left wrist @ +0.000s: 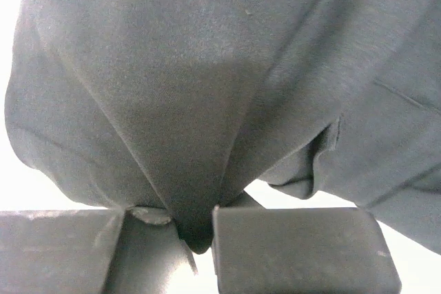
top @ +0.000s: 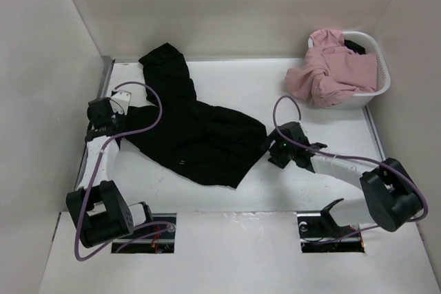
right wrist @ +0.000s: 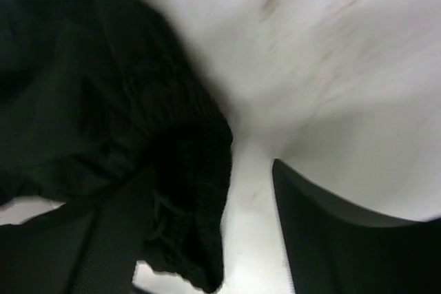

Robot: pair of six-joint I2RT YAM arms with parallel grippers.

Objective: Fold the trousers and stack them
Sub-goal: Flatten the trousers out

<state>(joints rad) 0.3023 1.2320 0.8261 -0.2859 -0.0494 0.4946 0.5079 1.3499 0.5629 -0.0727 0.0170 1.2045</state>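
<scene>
Left end effector (top: 103, 120) sits at the left edge of the black trousers (top: 200, 132), pinching a fold of cloth that tents up from the grip. Trousers lie crumpled mid-surface (top: 269, 87), one leg running to the far-left corner. Right end effector (top: 277, 146) at their right edge is spread, cloth against one finger only. It likely needs a full bite before lifting, then even tension both sides. Pink clothes (top: 334, 67) in basket (top: 383, 86), far right.
</scene>
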